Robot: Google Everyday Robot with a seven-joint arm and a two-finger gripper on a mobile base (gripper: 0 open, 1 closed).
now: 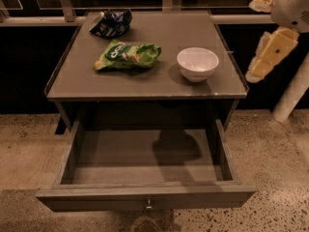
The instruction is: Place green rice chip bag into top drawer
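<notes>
The green bag (pixel 128 55) lies flat on the table (pixel 145 83), between the dark bag (pixel 112 23) and the bowl (pixel 197 64) and above the drawer (pixel 145 197), which stands pulled out to receive it, while the gripper (pixel 271 52) hangs at the right, well apart from it, its jaws open.

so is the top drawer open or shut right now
Open. The top drawer is pulled out toward the camera, its inside floor showing and its knob at the front. The gripper hangs to the right of the table.
</notes>
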